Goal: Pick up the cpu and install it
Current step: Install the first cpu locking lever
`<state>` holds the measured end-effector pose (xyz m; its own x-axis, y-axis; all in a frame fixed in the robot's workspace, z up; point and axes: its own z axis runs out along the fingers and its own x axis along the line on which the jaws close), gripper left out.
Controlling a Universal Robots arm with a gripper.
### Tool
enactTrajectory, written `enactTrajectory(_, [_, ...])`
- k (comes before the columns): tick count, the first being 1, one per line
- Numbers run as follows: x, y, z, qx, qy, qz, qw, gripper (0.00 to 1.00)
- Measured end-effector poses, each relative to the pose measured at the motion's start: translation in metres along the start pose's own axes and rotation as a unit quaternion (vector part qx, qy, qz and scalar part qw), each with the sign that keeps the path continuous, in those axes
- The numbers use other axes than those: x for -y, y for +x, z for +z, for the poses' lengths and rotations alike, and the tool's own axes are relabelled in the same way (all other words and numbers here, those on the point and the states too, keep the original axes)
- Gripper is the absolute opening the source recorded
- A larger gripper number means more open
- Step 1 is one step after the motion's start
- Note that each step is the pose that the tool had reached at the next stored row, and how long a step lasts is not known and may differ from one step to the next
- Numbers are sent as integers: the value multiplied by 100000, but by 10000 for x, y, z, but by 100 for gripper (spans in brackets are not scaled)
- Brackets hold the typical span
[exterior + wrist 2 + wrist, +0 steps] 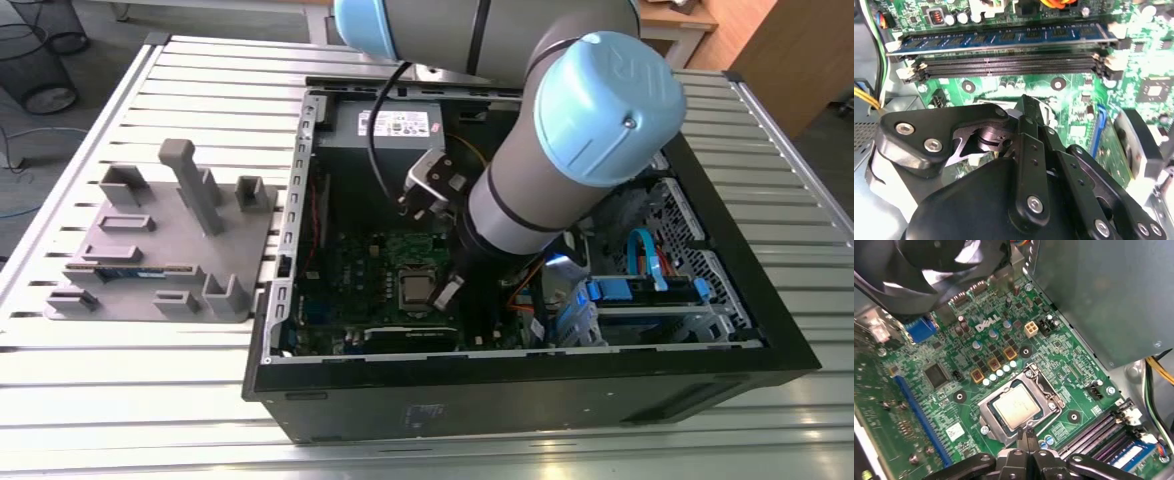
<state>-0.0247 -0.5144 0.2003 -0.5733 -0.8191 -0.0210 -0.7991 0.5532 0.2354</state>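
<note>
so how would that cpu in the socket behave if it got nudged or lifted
The cpu looks like a thin, rigid, metal-topped square, so it likely stays stiff and won't roll or tip. Its smooth shiny top is probably slippery. It lies within the socket frame on the motherboard, so a sideways nudge probably wouldn't slide it far.

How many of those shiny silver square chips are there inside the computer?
1. The cpu lies in the metal-framed socket on the green motherboard, close to the gripper. Others may be hidden behind the arm.
</note>
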Motion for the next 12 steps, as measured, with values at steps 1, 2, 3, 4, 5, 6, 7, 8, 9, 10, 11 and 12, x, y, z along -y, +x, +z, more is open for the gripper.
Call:
enactTrajectory(1, [-7,-2,-23,-104,96,120,100000,11])
enactTrajectory(2, [-13,-4,-46,-232,211,266,99999,11])
enactTrajectory(3, [-19,-6,-63,-374,345,464,99998,11])
enactTrajectory(4, [-21,-8,-73,-499,479,755,99995,11])
enactTrajectory(5, [-22,-8,-77,-548,586,1162,99990,11])
enactTrajectory(6, [-23,-7,-77,-564,689,1693,99982,11])
enactTrajectory(7, [-23,-8,-77,-569,791,2258,99970,11])
enactTrajectory(8, [-23,-8,-78,-570,882,2772,99956,11])
enactTrajectory(9, [-24,-8,-79,-566,962,3241,99941,11])
enactTrajectory(10, [-24,-9,-80,-566,1042,3701,99924,11])
enactTrajectory(11, [-25,-10,-80,-570,1111,4065,99910,11])
enactTrajectory(12, [-27,-12,-81,-587,1172,4357,99896,11])
